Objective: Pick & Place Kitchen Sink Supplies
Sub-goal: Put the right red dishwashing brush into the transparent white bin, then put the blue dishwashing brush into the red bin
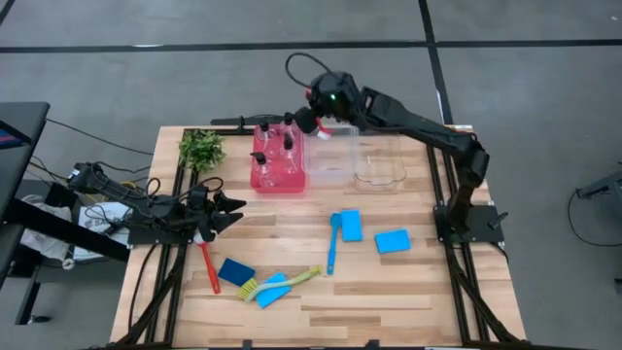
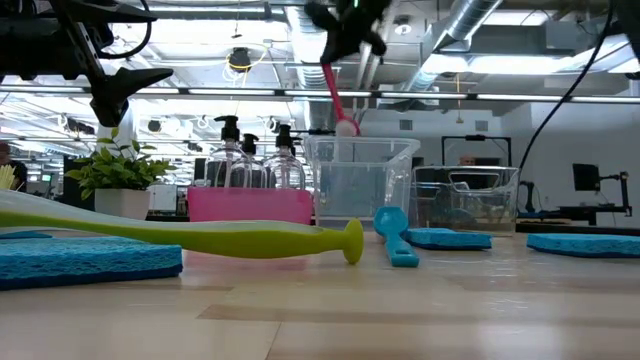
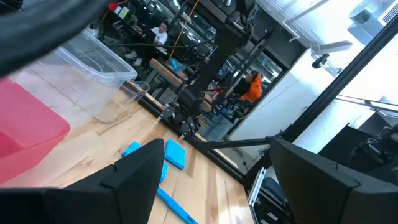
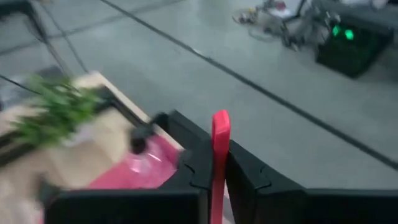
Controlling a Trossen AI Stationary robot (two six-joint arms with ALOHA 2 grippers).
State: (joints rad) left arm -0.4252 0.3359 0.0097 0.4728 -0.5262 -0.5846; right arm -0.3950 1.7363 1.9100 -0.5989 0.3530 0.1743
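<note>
High view shows the wooden table (image 1: 408, 301) filling the lower centre of the frame. At its upper edge stand the red tray (image 1: 260, 181), with four clear bottles (image 1: 288, 142) already inside, and two clear bins (image 1: 379, 167) to the right of it. A leafy plant (image 1: 201, 149) is at the upper left corner of the table.

The right gripper (image 1: 321, 115), above the near bin at upper centre, is closed on a red brush (image 2: 337, 95); in the low view the brush hangs head down over the bin, not yet released. The left gripper (image 1: 231, 211) waits at the left side of the table with its fingers spread wide and nothing between them.

I judge the task about half done: the bottles look sorted and one brush is about to be placed. Still on the table are a second red brush (image 1: 209, 268) at lower left, a yellow-green brush (image 1: 284, 282) and a blue brush (image 1: 332, 243) near the centre, and four blue sponges (image 1: 393, 240) across the lower half.

The bins do not hold anything yet, as their clear walls show. In the right wrist view the scene is smeared, and only the red handle between the dark fingers is plain. The left wrist view shows mostly the room beyond.
</note>
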